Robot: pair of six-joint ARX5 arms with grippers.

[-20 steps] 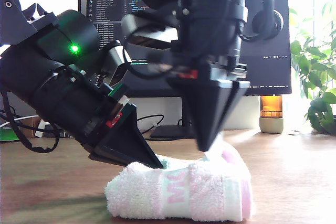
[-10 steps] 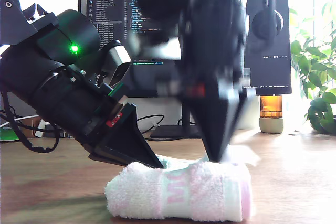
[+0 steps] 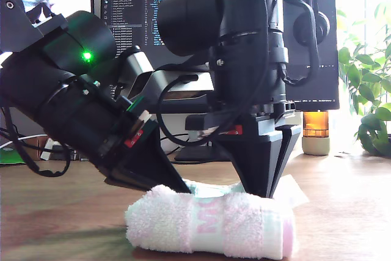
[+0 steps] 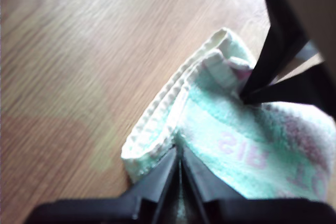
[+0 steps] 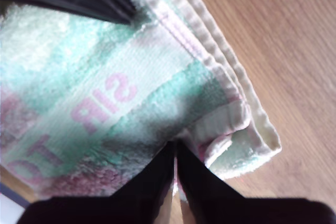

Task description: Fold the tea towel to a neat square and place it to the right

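The tea towel [image 3: 208, 227] lies folded into a thick bundle on the wooden table, mint green with pink bands and pink lettering [image 4: 231, 129] [image 5: 105, 93]. My first gripper [image 3: 180, 189] [image 4: 178, 163], on the tilted arm at the exterior view's left, is shut on the towel's upper layer near a hemmed edge. My second gripper [image 3: 264, 192] [image 5: 176, 156], on the upright arm at the exterior view's right, is shut on a folded corner. Each wrist view shows the other gripper's black tip pressed on the cloth.
The wooden table [image 3: 342, 212] stretches to both sides of the towel. Behind stand a monitor [image 3: 140, 22], hung headphones [image 3: 308, 25], an amber jar [image 3: 316, 132] and a leafy plant [image 3: 366, 90] at the exterior view's right. Cables lie at the back left.
My second gripper has moved down and toward the exterior view's right, and the raised end of the towel now lies flatter. The first arm has stayed put.
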